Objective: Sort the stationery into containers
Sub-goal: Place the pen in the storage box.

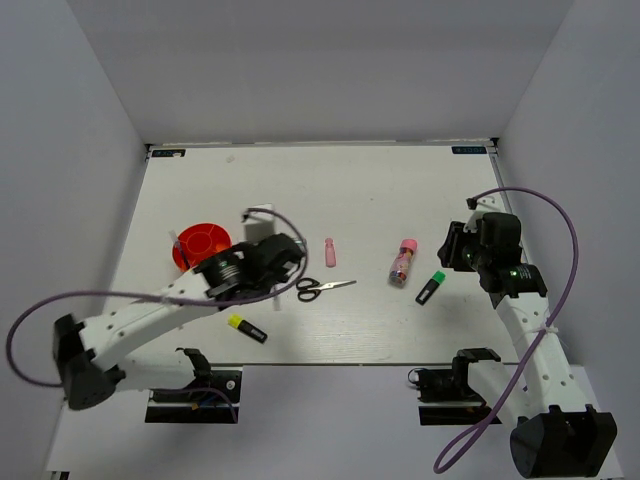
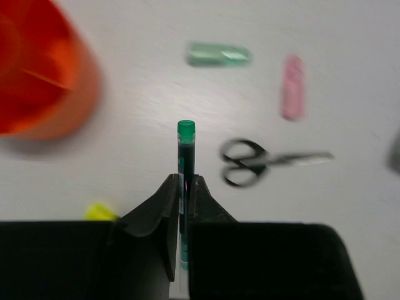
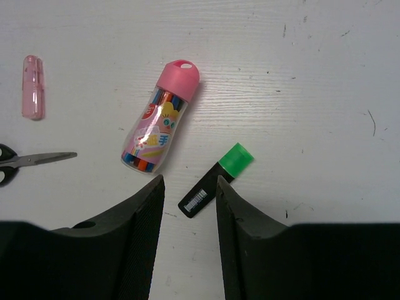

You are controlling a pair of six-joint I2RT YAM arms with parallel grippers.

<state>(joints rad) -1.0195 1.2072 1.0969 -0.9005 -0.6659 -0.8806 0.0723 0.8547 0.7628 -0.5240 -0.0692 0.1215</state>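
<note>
Stationery lies scattered over the white table (image 1: 400, 190). We find the left gripper (image 2: 185, 182) closed on a thin dark pen (image 2: 185, 147) with a green cap. The pen juts forward from between the fingers, clear of the table. The orange-red cup (image 2: 37, 75) stands to the pen's left, near but apart. The blur hides its contents.

Beyond the pen tip lies the mint stick (image 2: 219, 54). The pink bottle (image 2: 292, 87) and the scissors (image 2: 262, 162) lie to its right, between the two arms. A yellow-capped marker (image 2: 100, 211) shows just beside the left finger, partly hidden by it.

The right gripper (image 3: 189, 184) hangs with its jaws apart, holding nothing. The black end of the green-capped marker (image 3: 215, 179) lies on the table well below its fingertips. The pink-capped tube (image 3: 161, 119) lies just beside that marker, on its left, not touching.
</note>
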